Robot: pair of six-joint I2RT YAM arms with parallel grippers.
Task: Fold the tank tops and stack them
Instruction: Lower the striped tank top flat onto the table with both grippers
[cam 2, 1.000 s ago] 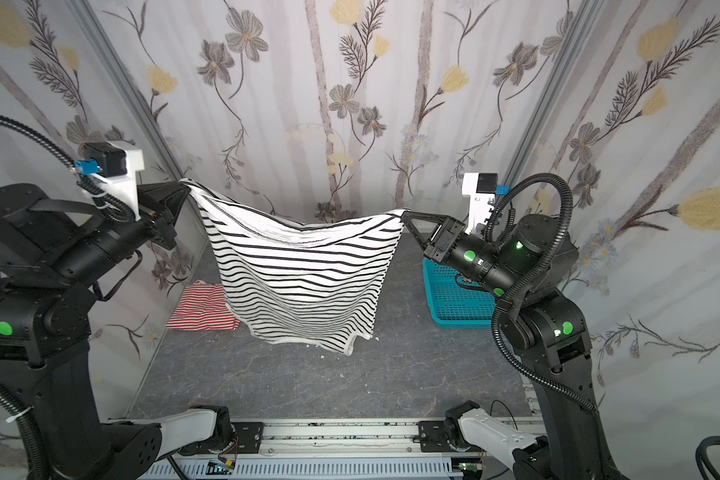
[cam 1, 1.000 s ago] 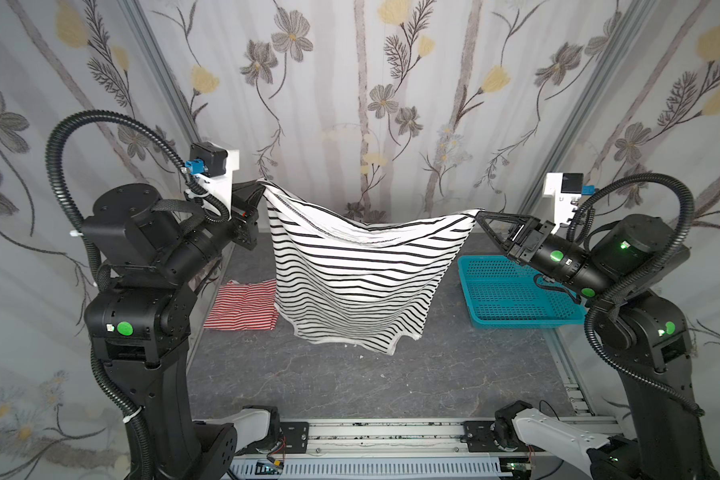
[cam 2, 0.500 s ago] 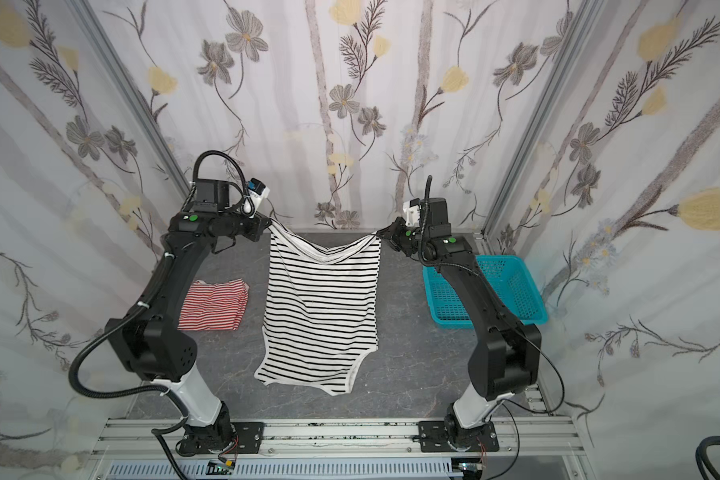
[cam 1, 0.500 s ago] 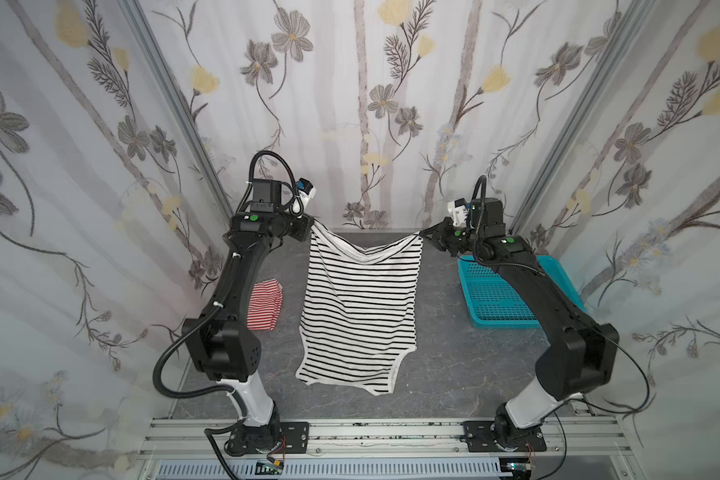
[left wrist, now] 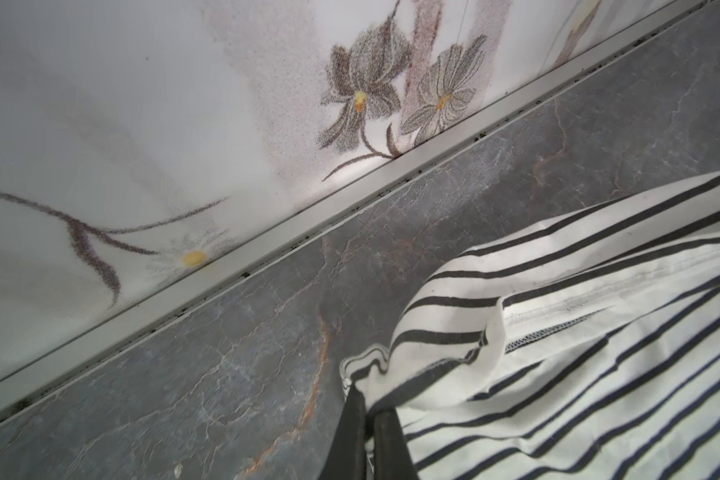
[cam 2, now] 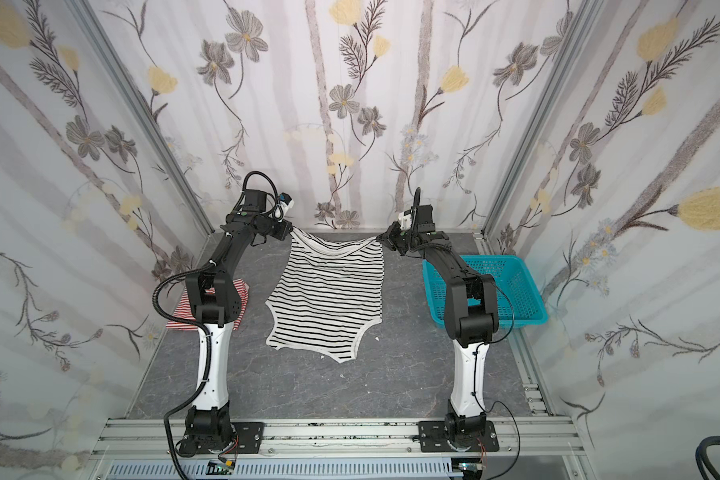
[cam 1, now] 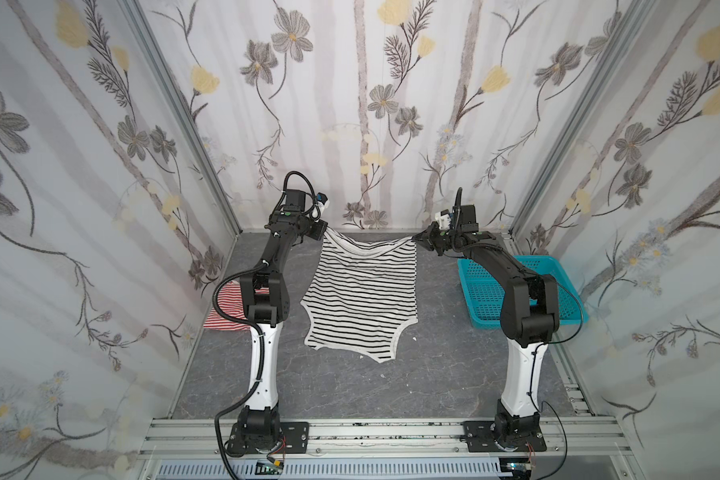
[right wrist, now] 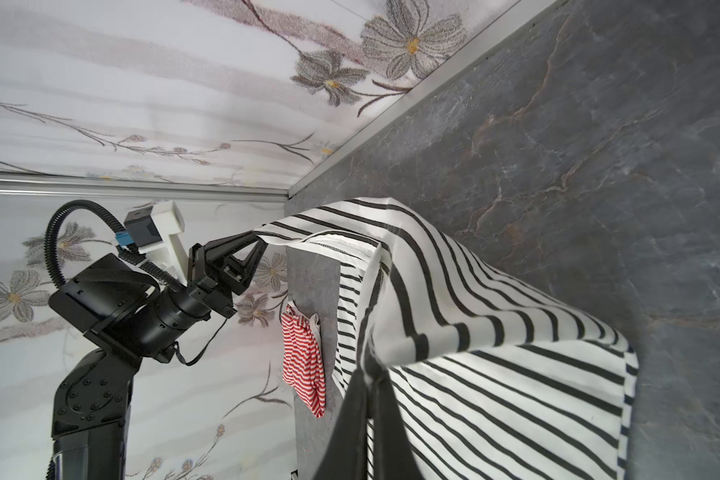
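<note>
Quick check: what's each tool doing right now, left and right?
Left tool: shut, holding one far corner of the black-and-white tank top.
Right tool: shut, holding the other far corner of the same top.

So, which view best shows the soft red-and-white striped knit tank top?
Right wrist view: the red-and-white striped tank top shows unobstructed. Both top views hide part behind the left arm; the left wrist view misses it.

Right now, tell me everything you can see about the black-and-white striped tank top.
The black-and-white striped tank top is soft white knit with thin black stripes and white trim. The left gripper and right gripper, jaws shut, pinch its far corners, so that edge sags between them; the near end seems to rest on the grey table.
</note>
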